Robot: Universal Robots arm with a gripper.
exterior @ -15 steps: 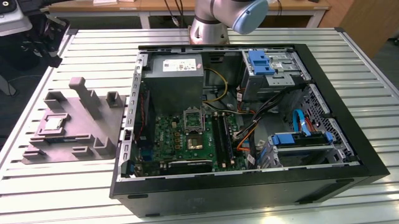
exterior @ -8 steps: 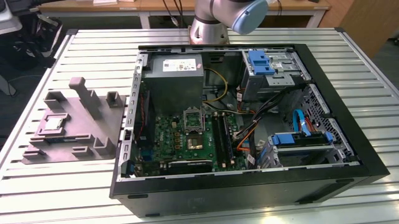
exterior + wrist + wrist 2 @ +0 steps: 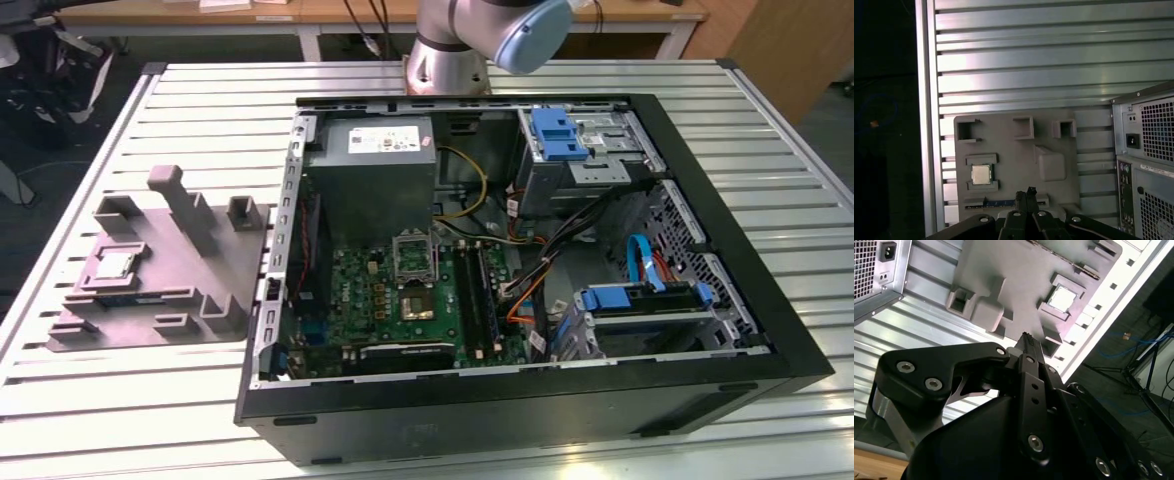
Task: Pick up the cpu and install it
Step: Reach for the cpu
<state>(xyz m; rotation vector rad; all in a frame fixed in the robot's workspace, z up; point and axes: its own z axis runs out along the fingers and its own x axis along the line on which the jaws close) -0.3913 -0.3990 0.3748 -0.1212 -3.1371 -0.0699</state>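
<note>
Scene: an open desktop computer case point(image 3: 534, 420) lies on its side on a slatted metal table point(image 3: 200, 100). A grey plastic block point(image 3: 200, 270) with upright posts sits just beside the case, on the exterior view's left.

Arm: the robot arm point(image 3: 487, 30) rises from the far edge of the table, behind the case.

Gripper: in both wrist views the black gripper point(image 3: 1026, 338) point(image 3: 1025, 194) hangs in the air above the grey block point(image 3: 1004, 265) point(image 3: 1009, 165). Its two fingertips are pressed together with no visible gap between them. It holds nothing and touches nothing.

Cpu: the cpu point(image 3: 114, 264) point(image 3: 1061, 298) point(image 3: 981, 175) is a small square chip with a pale silvery top. It lies flat in a square recess of the grey block, on the side of the block away from the case. It is near the gripper tips but clearly apart from them.

Case interior: a green motherboard point(image 3: 400, 290) covers the floor of the case. A grey power-supply box point(image 3: 380, 170) sits at its far end. Between them, a silvery metal socket frame point(image 3: 411, 248) is on the board.

Case rear: in the first wrist view the vented back panel of the case point(image 3: 1149, 165) stands beside the block.
</note>
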